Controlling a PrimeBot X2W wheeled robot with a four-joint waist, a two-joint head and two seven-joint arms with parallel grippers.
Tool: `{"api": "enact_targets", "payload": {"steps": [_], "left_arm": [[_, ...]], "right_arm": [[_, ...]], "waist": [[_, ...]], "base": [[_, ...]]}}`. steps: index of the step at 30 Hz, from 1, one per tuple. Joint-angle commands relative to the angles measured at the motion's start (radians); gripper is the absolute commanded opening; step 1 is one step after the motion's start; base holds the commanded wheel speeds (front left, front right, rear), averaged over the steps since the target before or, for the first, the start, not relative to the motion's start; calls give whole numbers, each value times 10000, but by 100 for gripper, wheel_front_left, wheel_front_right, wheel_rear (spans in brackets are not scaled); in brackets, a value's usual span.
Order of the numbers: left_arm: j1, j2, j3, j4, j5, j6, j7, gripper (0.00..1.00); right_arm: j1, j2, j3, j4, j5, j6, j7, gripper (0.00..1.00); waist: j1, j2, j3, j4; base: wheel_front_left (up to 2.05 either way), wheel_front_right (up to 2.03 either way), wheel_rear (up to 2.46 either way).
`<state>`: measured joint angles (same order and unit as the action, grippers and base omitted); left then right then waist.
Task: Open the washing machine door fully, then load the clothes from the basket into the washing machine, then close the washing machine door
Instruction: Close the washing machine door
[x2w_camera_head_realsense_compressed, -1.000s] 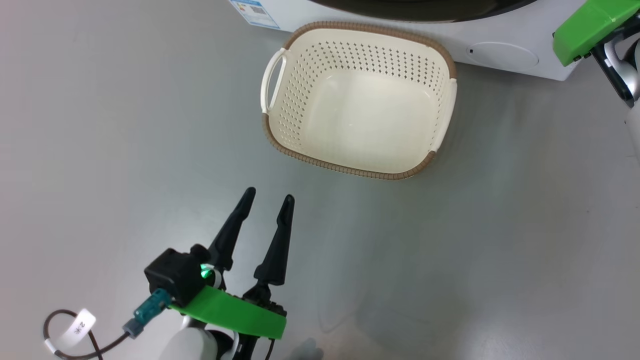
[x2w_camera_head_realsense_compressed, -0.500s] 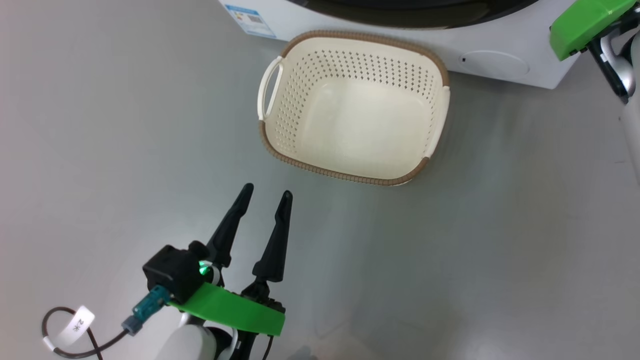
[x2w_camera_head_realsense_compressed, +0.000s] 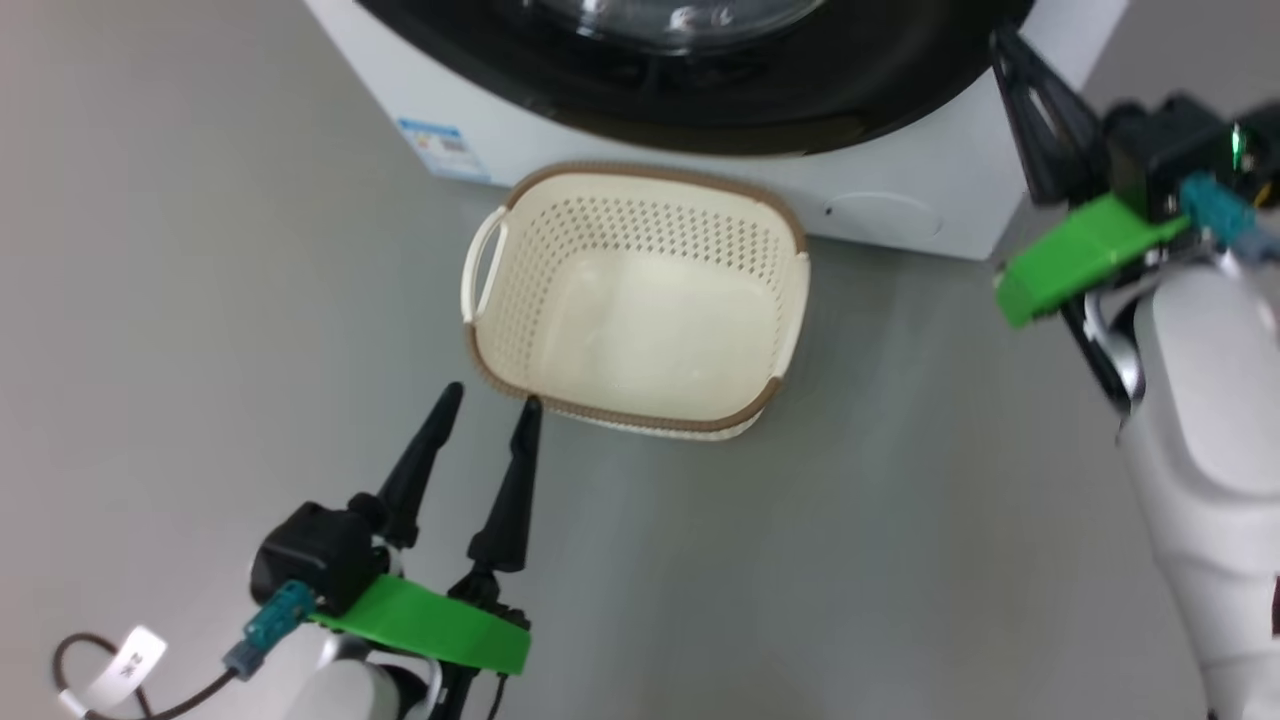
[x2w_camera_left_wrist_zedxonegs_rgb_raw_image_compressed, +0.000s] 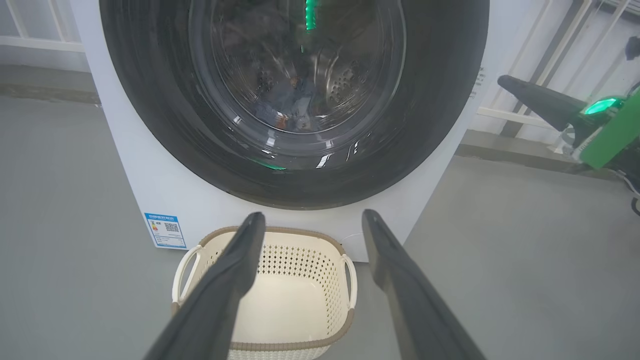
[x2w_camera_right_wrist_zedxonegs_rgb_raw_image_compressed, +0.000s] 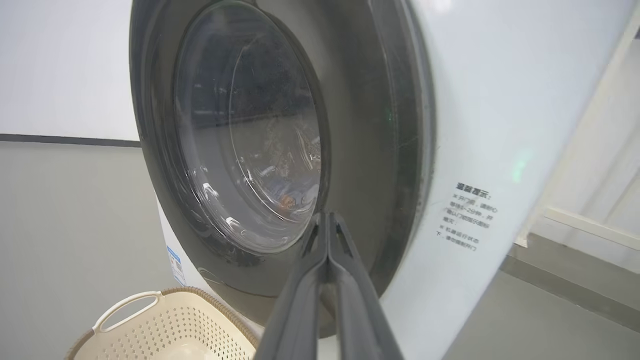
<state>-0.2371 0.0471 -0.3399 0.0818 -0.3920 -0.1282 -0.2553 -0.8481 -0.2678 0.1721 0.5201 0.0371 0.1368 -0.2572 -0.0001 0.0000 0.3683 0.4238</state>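
Cream basket (x2w_camera_head_realsense_compressed: 620, 418), empty, stands on the floor (x2w_camera_head_realsense_compressed: 200, 300) just before the washing machine (x2w_camera_left_wrist_zedxonegs_rgb_raw_image_compressed: 165, 195); the clothes (x2w_camera_left_wrist_zedxonegs_rgb_raw_image_compressed: 292, 107) lie behind the shut washing machine door (x2w_camera_right_wrist_zedxonegs_rgb_raw_image_compressed: 250, 135). Right end effector (x2w_camera_right_wrist_zedxonegs_rgb_raw_image_compressed: 327, 216), closed and empty, points at the door rim, apparently for pressing; left end effector (x2w_camera_head_realsense_compressed: 492, 395) hangs open, idle.

Cream basket (x2w_camera_head_realsense_compressed: 620, 225), perforated sides, brown woven-look rim; white washing machine (x2w_camera_head_realsense_compressed: 930, 170) bearing small blue label (x2w_camera_head_realsense_compressed: 443, 148); glossy black rim on washing machine door (x2w_camera_head_realsense_compressed: 850, 90) around clear glass; plain grey floor (x2w_camera_head_realsense_compressed: 200, 300); dark left end effector (x2w_camera_head_realsense_compressed: 493, 395), green bracket (x2w_camera_head_realsense_compressed: 430, 625)
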Motion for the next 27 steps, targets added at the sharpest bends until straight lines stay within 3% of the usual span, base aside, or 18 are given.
{"api": "enact_targets", "payload": {"steps": [1, 17, 27], "left_arm": [[148, 304, 463, -158, 88, -25, -65, 100], [1335, 515, 1468, -109, 601, -25, -65, 100], [1957, 220, 2601, 314, 1101, -25, -65, 100]], "right_arm": [[514, 254, -58, -429, -17, -61, -45, 0], [5470, 1812, -2282, -3301, -226, -61, -45, 0], [7512, 2165, -3476, -4540, 144, -61, -45, 0]], "waist": [[1, 0, -854, -760], [1, 0, -2739, -2716], [1, 0, -3401, -3346]], "base": [[0, 0, 0], [0, 0, 0], [0, 0, 0]]}}
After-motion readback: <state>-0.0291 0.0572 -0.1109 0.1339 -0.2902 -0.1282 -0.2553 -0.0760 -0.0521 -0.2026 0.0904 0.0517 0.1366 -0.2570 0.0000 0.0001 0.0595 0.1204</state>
